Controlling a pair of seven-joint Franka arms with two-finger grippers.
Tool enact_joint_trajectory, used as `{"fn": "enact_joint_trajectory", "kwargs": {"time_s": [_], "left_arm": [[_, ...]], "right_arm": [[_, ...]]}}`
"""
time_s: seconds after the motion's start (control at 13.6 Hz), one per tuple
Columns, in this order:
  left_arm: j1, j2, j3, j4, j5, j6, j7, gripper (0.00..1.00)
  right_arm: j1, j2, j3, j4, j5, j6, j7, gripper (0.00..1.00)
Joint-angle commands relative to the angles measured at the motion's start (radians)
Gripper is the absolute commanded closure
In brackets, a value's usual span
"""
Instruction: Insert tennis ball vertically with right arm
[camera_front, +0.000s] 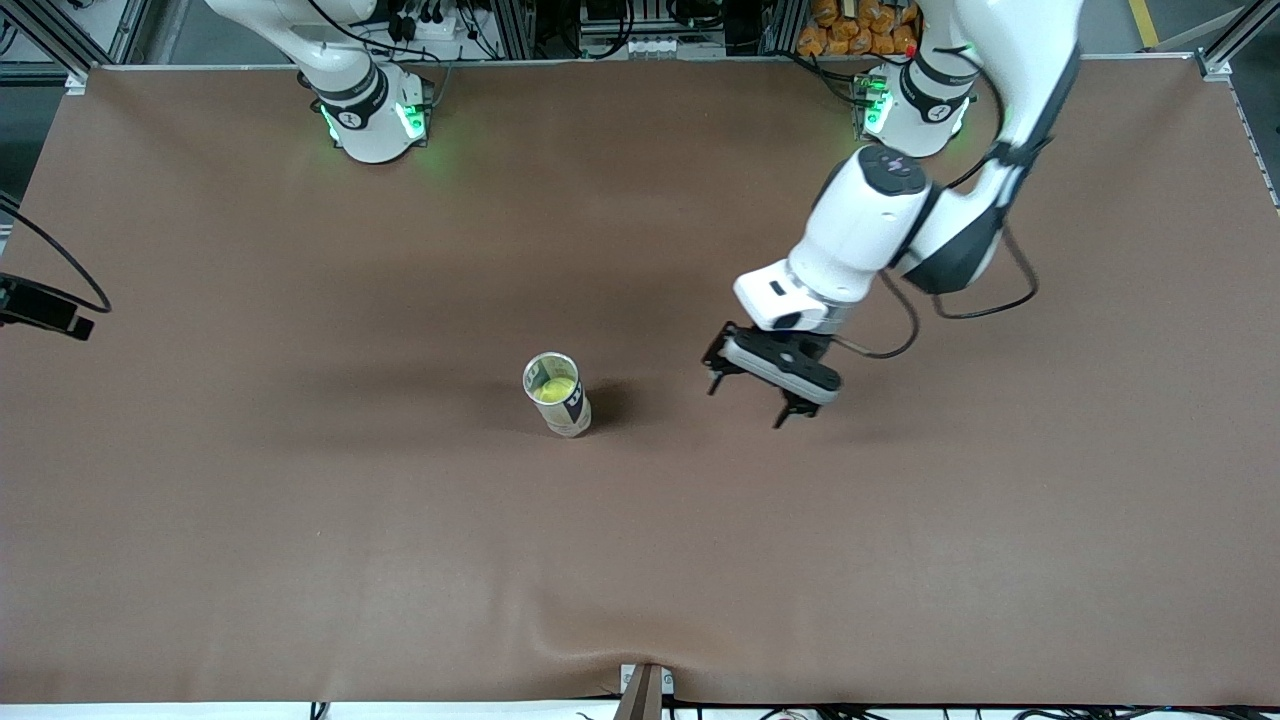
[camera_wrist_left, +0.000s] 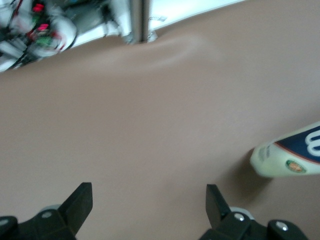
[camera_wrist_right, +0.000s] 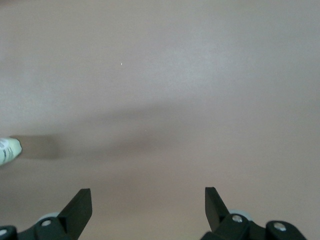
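Yellow tennis ball in upright can, beside open left pincer.

One upright can, one tennis ball inside it, two robot arms, one brown table

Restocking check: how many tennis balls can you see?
1: a ball inside the upright can mid-table. More may be hidden beneath it in the can.

Upright ball can on brown table
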Motion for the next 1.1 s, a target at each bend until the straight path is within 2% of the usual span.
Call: {"fn": "enact_joint_trajectory", "kwargs": {"time_s": [0.0,0.07,0.15,0.37,0.59,0.81,1.03], "left_arm": [[0.049,-0.01,-0.009,0.24,-0.018,-0.412,-0.008,0.0],[0.054,-0.005,-0.007,0.333,-0.024,-0.566,-0.009,0.0],[0.072,-0.01,-0.001,0.379,-0.035,-0.658,-0.008,0.0],[0.204,-0.071,-0.003,0.422,-0.084,-0.823,-0.003,0.0],[0.299,-0.149,-0.003,0.422,-0.08,-0.924,0.005,0.0],[0.31,-0.169,0.003,0.473,-0.069,-1.068,0.005,0.0],[0.35,-0.223,0.031,0.47,-0.069,-1.109,0.005,0.0]], "right_arm": [[-0.038,-0.069,0.024,-0.002,0.005,-0.011,-0.05,0.0],[-0.038,-0.085,0.026,-0.011,0.005,-0.018,-0.05,0.0],[-0.038,-0.088,0.027,-0.013,0.005,-0.024,-0.052,0.0],[-0.018,-0.085,0.03,-0.016,0.0,-0.077,-0.052,0.0],[-0.005,-0.088,0.032,-0.014,0.008,-0.067,-0.055,0.0],[-0.002,-0.09,0.032,-0.013,0.009,-0.061,-0.055,0.0],[-0.002,-0.111,0.035,-0.026,0.011,-0.054,-0.055,0.0]]}}
